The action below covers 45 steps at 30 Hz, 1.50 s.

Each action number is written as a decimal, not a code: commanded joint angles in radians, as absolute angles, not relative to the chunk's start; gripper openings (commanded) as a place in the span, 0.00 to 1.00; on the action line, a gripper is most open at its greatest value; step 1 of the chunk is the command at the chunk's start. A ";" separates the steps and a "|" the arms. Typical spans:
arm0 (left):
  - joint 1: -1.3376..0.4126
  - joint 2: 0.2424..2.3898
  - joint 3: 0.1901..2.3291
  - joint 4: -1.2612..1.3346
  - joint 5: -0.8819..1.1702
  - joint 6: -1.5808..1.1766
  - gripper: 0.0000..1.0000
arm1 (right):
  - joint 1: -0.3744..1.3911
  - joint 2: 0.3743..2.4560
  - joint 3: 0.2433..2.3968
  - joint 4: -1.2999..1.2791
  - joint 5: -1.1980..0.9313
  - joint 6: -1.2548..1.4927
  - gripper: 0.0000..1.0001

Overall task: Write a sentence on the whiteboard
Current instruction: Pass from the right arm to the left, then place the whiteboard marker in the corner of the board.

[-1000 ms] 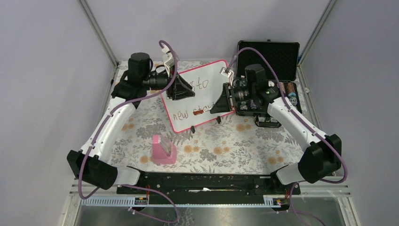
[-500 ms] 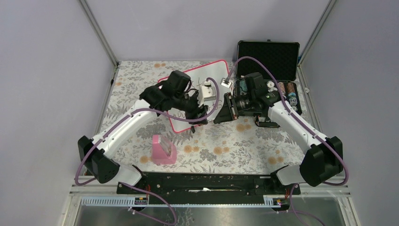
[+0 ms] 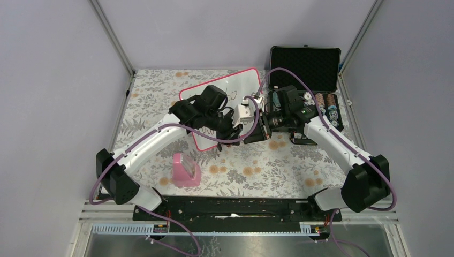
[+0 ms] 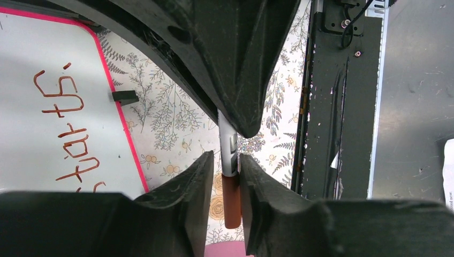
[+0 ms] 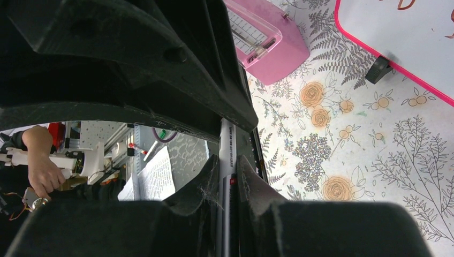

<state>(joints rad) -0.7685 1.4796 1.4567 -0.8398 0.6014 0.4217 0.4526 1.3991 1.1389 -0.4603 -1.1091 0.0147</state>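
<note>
Slip hazard at the two-arm meeting
Right end effector (image 5: 227, 160) clamps the marker (image 4: 229, 142); left end effector (image 4: 226, 158) flanks its reddish end, grip unclear; an off-axis pull could drop it.

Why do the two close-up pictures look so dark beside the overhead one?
Left wrist view: the black left claw crowds the lens around the marker, yet the whiteboard is sharp. Right wrist view: both claws, the right claw nearest, fill most of the left half. Top view: even light, no hard shadows.
</note>
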 commanded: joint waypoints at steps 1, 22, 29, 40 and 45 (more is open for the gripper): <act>-0.767 1.493 1.442 -0.801 0.630 0.411 0.29 | 0.465 1.368 1.141 -0.458 -1.150 0.005 0.00; -0.769 1.523 1.134 -0.685 0.527 0.457 0.00 | 0.109 1.379 1.165 -0.574 -1.108 -0.112 0.33; -0.769 1.522 1.156 -0.673 0.534 0.445 0.00 | 0.108 1.349 1.140 -0.733 -1.036 -0.293 0.66; -0.846 1.585 1.091 -0.671 0.424 0.471 0.00 | 0.033 1.325 1.133 -0.651 -0.948 -0.161 1.00; -0.899 1.650 1.078 -0.647 0.367 0.451 0.04 | 0.006 1.322 1.136 -0.630 -0.944 -0.137 0.99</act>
<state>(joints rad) -0.8680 1.6108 1.0878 -0.6762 0.4282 0.4530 0.0208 1.3586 1.1252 -0.6689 -0.9615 -0.1753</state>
